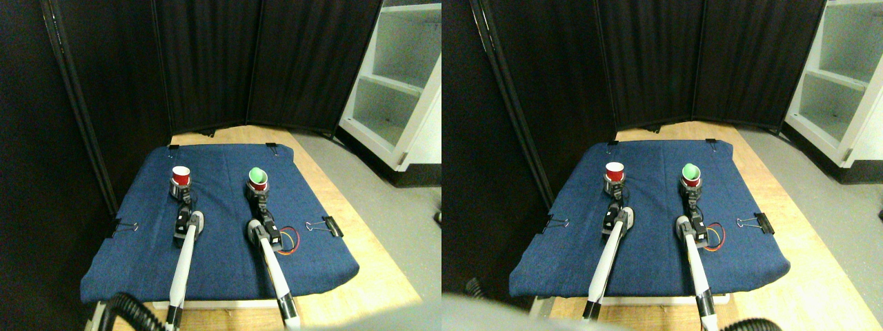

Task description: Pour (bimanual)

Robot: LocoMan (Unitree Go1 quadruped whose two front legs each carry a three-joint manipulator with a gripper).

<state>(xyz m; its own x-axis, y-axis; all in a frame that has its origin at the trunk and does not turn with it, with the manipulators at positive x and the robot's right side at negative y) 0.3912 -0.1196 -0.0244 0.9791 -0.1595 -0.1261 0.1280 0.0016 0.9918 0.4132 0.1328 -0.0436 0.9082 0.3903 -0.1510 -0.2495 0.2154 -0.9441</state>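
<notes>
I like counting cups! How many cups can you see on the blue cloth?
2. A red cup with a white inside is at the left gripper. A red cup with a green inside, tilted, is at the right gripper. None look hidden.

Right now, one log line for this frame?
stage: pre-pour | left gripper: at red cup, upright | right gripper: at green-lined cup, tilted

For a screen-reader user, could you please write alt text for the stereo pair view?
Two pale robot arms reach over a blue cloth, the left hand at an upright red cup and the right hand at a red cup with a green inside, tilted. Black screens stand behind.
</notes>
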